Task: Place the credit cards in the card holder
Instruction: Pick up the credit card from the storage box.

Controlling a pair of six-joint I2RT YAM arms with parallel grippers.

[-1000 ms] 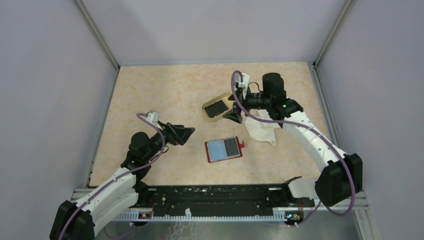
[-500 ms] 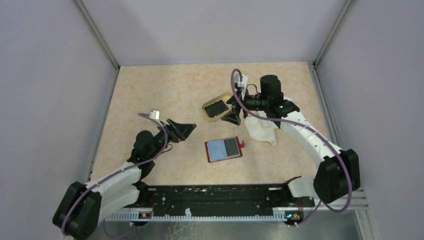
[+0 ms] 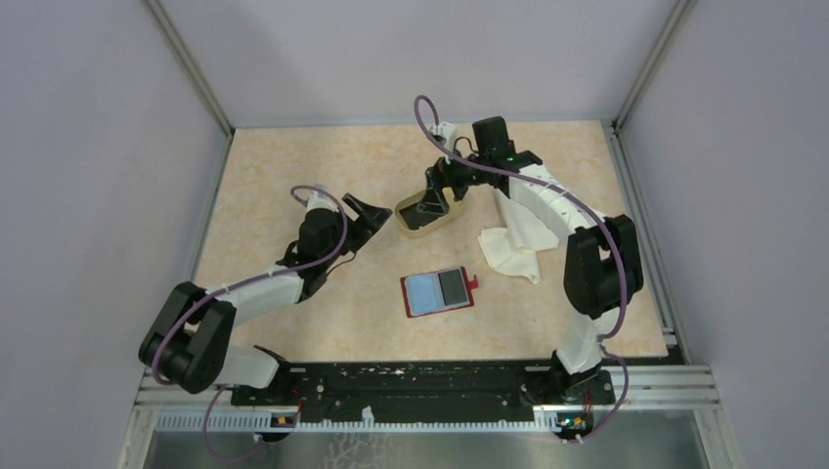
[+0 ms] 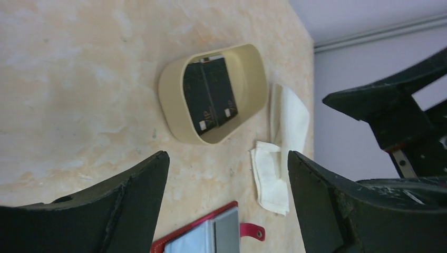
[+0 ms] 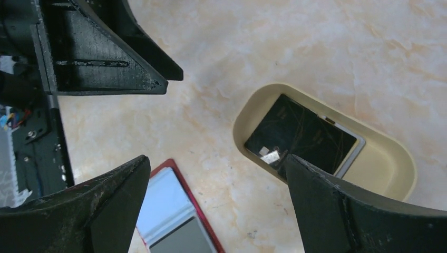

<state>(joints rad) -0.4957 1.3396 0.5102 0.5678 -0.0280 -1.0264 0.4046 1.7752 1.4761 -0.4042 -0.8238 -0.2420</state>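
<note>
Cloth (image 3: 515, 252) is lying beside the tray (image 3: 418, 231); cards (image 5: 295, 134) are sitting inside it, just below the gaping right gripper (image 3: 433, 193), ahead of the spread left gripper (image 3: 371, 215).

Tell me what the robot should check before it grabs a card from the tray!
1. Right pincer open: ok, jaws wide apart, nothing held.
2. Right pincer over the tan oval tray: ok in the top view.
3. Black cards free to grab: ok, they lie flat on top, with a whitish card beneath.
4. Red card holder open: ok, it lies open and flat on the table.
5. Left pincer out of the way: cannot tell; it is open, empty and close beside the tray.
6. White cloth clear of the card holder: ok, they lie apart.
</note>
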